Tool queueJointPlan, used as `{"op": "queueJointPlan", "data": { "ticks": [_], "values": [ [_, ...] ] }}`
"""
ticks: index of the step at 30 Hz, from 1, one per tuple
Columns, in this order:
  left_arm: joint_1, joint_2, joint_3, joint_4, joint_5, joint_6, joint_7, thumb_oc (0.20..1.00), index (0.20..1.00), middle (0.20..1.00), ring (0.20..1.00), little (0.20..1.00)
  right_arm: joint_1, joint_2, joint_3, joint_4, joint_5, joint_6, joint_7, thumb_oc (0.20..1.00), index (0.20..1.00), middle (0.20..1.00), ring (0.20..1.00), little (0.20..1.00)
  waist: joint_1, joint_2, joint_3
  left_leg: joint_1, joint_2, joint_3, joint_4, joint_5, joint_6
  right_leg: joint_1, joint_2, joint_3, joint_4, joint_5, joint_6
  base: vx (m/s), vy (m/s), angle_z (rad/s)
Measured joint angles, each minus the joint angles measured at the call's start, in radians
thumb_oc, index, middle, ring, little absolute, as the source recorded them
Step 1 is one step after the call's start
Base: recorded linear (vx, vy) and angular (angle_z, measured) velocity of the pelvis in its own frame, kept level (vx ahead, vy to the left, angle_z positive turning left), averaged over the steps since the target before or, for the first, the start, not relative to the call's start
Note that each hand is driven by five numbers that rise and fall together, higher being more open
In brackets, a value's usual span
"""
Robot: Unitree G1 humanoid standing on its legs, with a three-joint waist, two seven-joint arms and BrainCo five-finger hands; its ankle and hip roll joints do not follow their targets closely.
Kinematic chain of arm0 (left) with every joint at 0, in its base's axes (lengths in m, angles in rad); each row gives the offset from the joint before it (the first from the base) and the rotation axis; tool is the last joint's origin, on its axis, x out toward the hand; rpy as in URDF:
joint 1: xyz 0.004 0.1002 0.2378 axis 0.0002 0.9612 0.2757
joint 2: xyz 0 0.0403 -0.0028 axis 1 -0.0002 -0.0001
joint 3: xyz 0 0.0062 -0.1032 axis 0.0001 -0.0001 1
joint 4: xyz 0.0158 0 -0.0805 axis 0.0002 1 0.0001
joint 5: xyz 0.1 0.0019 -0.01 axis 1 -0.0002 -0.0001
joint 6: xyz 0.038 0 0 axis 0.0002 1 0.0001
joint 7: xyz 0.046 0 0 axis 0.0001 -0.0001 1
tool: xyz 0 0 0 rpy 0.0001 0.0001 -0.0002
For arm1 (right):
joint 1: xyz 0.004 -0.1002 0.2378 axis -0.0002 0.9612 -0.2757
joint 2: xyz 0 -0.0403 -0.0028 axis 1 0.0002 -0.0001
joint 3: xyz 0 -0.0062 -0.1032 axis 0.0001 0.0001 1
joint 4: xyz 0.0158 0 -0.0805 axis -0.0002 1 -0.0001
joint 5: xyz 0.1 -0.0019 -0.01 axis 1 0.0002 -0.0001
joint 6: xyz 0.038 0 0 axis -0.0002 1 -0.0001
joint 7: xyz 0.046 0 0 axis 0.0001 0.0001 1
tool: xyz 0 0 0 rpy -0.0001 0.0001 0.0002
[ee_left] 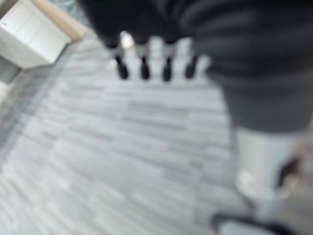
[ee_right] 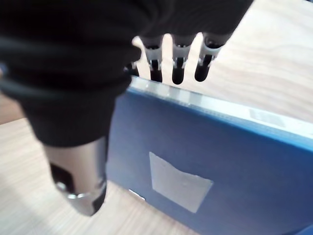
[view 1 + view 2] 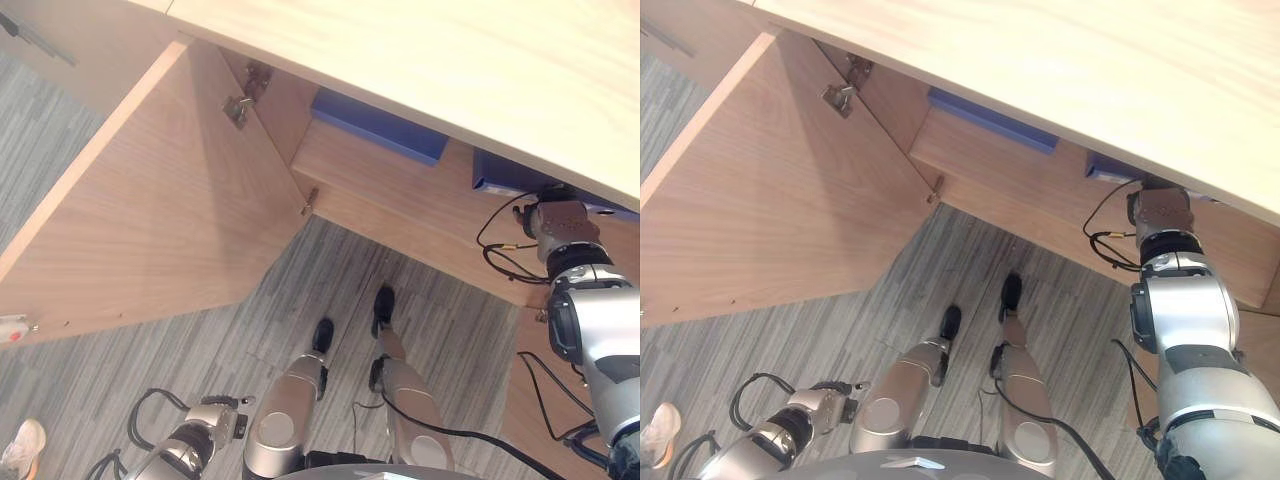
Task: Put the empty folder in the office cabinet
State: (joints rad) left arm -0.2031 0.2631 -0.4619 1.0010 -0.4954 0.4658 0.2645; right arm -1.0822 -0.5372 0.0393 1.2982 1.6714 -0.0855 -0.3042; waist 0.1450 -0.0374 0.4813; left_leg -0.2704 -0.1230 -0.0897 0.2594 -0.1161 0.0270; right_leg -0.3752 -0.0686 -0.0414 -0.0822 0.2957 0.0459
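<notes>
The right hand [image 2: 146,54] is being held open, fingers straight over the blue folder [image 2: 220,161], which is lying flat on the cabinet shelf [image 2: 274,63].

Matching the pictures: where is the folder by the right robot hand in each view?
Left eye view: folder on the shelf, right, above the right robot hand.
Right eye view: upper right, same shelf.
Right wrist view: just past the fingers.
Left wrist view: carpet.
Shared landmark: that robot hand.

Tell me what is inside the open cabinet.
Two blue folders lie on the cabinet shelf: one further left, one under the right hand. The top panel hides the rest.
</notes>
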Motion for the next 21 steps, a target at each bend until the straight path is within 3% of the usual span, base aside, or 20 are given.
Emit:
{"op": "queueJointPlan", "data": {
  "ticks": [10, 12, 14, 15, 17, 20, 21],
  "values": [
    [0.0, 0.004, 0.001, 0.0, 0.0, 0.0, 0.0, 1.0, 1.0, 1.0, 1.0, 1.0, 0.0, -0.001, 0.001, 0.003, 0.014, 0.068, -0.062, 1.0, 1.0, 1.0, 1.0, 1.0, 0.001, -0.015, 0.008, -0.005, -0.002, 0.003, 0.013, -0.007, 0.006, 0.0, -0.001, 0.003, 0.0, 0.002, 0.001, 0.0, 0.0, 0.0],
    [-0.001, 0.004, 0.001, -0.001, 0.0, -0.001, -0.001, 1.0, 1.0, 1.0, 1.0, 1.0, 0.0, -0.008, -0.002, 0.009, 0.046, 0.11, -0.098, 1.0, 1.0, 1.0, 1.0, 1.0, 0.0, -0.018, 0.008, -0.011, -0.002, 0.002, 0.03, -0.016, 0.006, 0.001, 0.001, 0.002, 0.0, 0.003, 0.002, 0.0, 0.0, 0.0],
    [-0.002, 0.007, 0.004, -0.001, 0.0, 0.0, -0.001, 1.0, 1.0, 1.0, 1.0, 1.0, 0.0, -0.013, -0.001, 0.015, 0.082, 0.2, -0.098, 1.0, 1.0, 1.0, 1.0, 1.0, 0.0, -0.018, 0.008, -0.02, -0.002, 0.003, 0.049, -0.025, 0.005, 0.001, 0.001, 0.002, 0.0, 0.004, 0.003, 0.02, -0.053, -0.02],
    [-0.009, 0.011, 0.007, -0.001, 0.001, 0.001, -0.004, 1.0, 1.0, 1.0, 1.0, 1.0, -0.001, -0.014, 0.004, 0.027, 0.092, 0.295, -0.087, 1.0, 1.0, 1.0, 1.0, 1.0, 0.003, -0.018, 0.007, -0.025, -0.002, 0.003, 0.064, -0.032, 0.007, 0.004, 0.002, 0.001, 0.0, 0.006, 0.0, 0.02, -0.064, 0.0],
    [-0.017, 0.016, 0.027, -0.001, 0.002, 0.004, -0.01, 1.0, 1.0, 1.0, 1.0, 1.0, -0.002, -0.014, 0.006, 0.046, 0.115, 0.407, -0.057, 1.0, 1.0, 1.0, 1.0, 1.0, 0.005, -0.02, 0.006, -0.031, -0.002, 0.001, 0.076, -0.035, 0.008, 0.005, 0.003, 0.001, 0.0, 0.01, -0.004, 0.01, -0.042, 0.04],
    [-0.034, 0.039, 0.035, -0.001, 0.006, 0.006, -0.017, 1.0, 1.0, 1.0, 1.0, 1.0, -0.005, -0.013, 0.047, 0.046, 0.114, 0.594, 0.044, 1.0, 1.0, 1.0, 1.0, 1.0, 0.009, -0.026, 0.007, -0.039, -0.002, 0.002, 0.098, -0.042, 0.009, 0.007, 0.003, 0.0, 0.0, 0.01, 0.0, 0.0, -0.006, 0.02],
    [-0.034, 0.043, 0.038, 0.0, 0.012, 0.006, -0.018, 1.0, 1.0, 1.0, 1.0, 1.0, -0.005, -0.012, 0.051, 0.046, 0.109, 0.628, 0.074, 1.0, 1.0, 1.0, 1.0, 1.0, 0.009, -0.027, 0.006, -0.039, -0.002, 0.003, 0.102, -0.044, 0.009, 0.009, 0.003, -0.001, 0.0, 0.01, 0.0, 0.0, 0.0, 0.0]
  ]
}}
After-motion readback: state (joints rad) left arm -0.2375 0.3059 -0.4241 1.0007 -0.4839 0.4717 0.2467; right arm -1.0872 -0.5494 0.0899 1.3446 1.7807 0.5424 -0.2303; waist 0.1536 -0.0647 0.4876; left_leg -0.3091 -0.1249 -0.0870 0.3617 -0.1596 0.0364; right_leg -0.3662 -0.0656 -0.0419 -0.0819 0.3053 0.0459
